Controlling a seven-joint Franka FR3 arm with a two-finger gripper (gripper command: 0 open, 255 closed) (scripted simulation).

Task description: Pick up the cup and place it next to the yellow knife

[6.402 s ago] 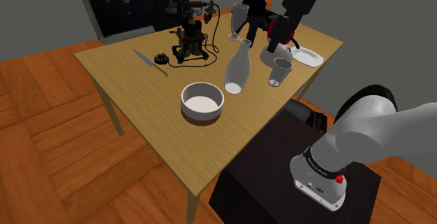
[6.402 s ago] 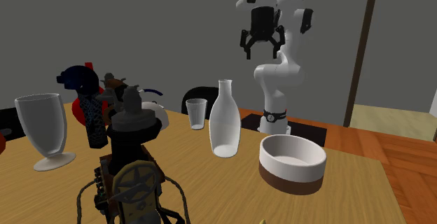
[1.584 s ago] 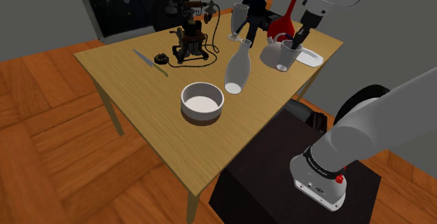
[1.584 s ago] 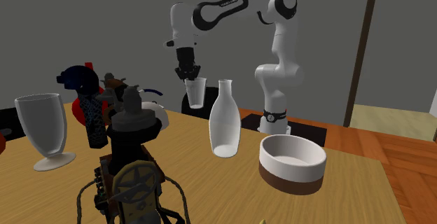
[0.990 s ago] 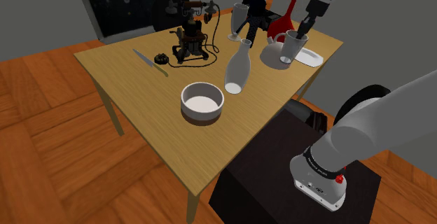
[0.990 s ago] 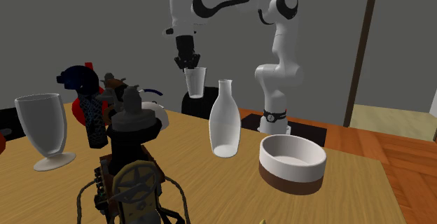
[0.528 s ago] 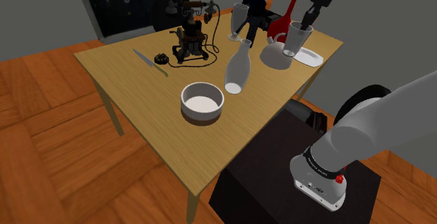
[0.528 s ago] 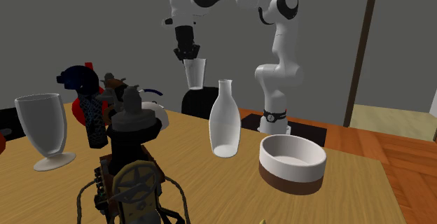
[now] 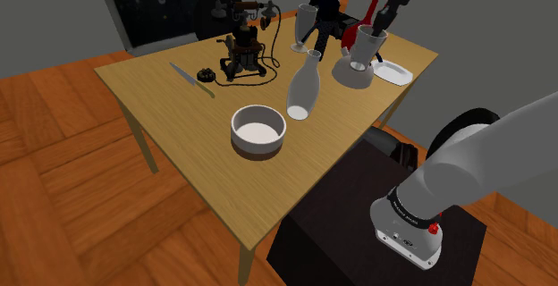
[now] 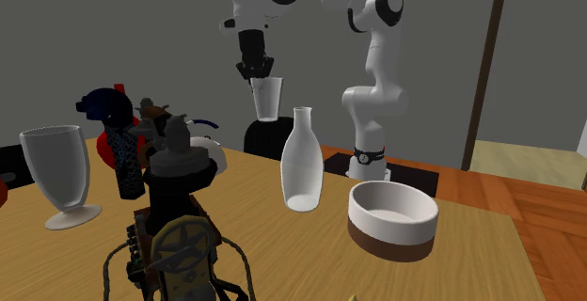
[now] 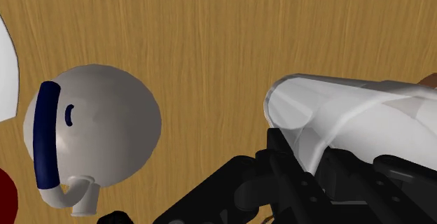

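Clear empty cup [image 9: 365, 52] held above bench [image 9: 179, 105], fingers [image 9: 383, 21] pinching its rim. White bowl [image 9: 258, 129] empty; bottle [image 9: 304, 86] upright nearby.

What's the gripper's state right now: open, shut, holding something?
Gripper: shut on the cup, which hangs in the air above the table.

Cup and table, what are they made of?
The cup looks like clear glass or maybe plastic, since the grey wall shows through it. The table looks like light brown wood with fine grain lines and a dull finish.
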